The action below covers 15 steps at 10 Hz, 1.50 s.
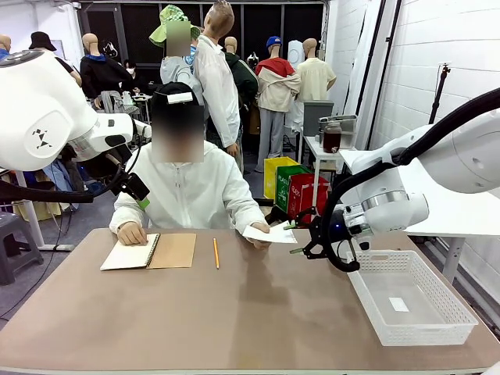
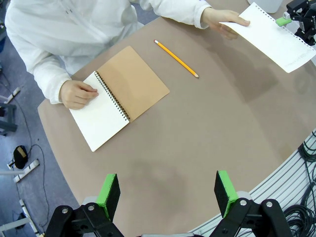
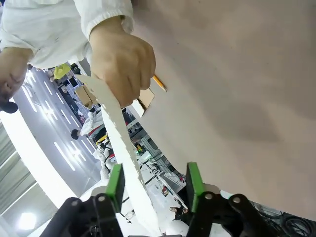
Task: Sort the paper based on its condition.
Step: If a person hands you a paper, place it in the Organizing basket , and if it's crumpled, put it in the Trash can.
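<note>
- Brown desk [image 1: 258,312], rounded corners.
- Open spiral notebook [image 1: 150,251] lies near the far left edge.
- Yellow pencil [image 1: 216,253] lies just beside it.
- White basket [image 1: 366,301] stands at the right edge.

Front camera faces 12 o'clock across the table [image 1: 234,312]. Left wrist camera looks down from high; right wrist close. All share the paper [image 1: 269,233].

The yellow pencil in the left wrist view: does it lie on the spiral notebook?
No, the yellow pencil lies on the bare table, apart from the spiral notebook.
</note>
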Each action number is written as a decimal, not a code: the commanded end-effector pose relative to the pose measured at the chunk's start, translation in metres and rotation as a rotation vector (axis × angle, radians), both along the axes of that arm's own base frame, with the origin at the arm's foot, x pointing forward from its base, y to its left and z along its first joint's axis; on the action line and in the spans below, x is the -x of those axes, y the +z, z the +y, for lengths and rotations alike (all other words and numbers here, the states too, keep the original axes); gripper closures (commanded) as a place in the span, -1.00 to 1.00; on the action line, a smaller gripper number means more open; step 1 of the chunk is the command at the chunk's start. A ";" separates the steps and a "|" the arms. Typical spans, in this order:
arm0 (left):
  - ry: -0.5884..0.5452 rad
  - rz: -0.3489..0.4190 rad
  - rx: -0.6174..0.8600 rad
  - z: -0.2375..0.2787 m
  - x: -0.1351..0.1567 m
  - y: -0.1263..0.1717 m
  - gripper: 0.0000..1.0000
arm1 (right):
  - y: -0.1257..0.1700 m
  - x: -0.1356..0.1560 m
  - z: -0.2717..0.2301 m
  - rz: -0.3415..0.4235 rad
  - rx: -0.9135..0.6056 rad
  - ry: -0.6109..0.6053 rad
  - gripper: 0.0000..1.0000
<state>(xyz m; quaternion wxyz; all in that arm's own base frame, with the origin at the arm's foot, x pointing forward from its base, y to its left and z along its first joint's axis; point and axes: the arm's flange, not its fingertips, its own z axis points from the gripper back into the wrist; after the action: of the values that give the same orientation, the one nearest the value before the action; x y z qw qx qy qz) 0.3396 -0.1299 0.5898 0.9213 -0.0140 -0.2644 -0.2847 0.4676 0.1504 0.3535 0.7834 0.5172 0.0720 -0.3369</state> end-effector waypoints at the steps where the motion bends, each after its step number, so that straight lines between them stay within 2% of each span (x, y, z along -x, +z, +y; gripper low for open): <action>1: -0.003 -0.002 0.000 0.001 0.000 0.000 -1.00 | -0.003 -0.006 0.006 -0.042 0.000 -0.014 0.29; 5: -0.003 -0.002 0.000 0.001 0.000 0.000 -1.00 | 0.001 -0.009 0.004 -0.054 0.005 -0.018 0.95; 9: -0.003 -0.002 0.000 0.001 0.000 0.000 -1.00 | 0.003 -0.010 0.004 -0.066 0.010 -0.008 1.00; 11: -0.003 -0.002 0.000 0.001 0.000 0.000 -1.00 | 0.012 -0.008 0.003 -0.125 0.015 0.006 1.00; 12: -0.003 -0.002 0.000 0.001 0.000 0.000 -1.00 | 0.026 -0.005 -0.001 -0.181 0.043 -0.008 1.00; 14: -0.003 -0.002 0.000 0.001 0.000 0.000 -1.00 | 0.062 0.006 -0.025 -0.334 0.131 0.012 1.00; 15: -0.003 -0.002 0.000 0.001 0.000 0.000 -1.00 | 0.078 0.012 -0.041 -0.422 0.189 0.070 1.00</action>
<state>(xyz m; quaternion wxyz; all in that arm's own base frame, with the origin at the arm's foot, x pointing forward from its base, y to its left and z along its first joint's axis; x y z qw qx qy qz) 0.3396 -0.1298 0.5899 0.9213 -0.0140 -0.2644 -0.2846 0.4694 0.1257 0.4264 0.8230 0.5123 -0.0684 -0.2357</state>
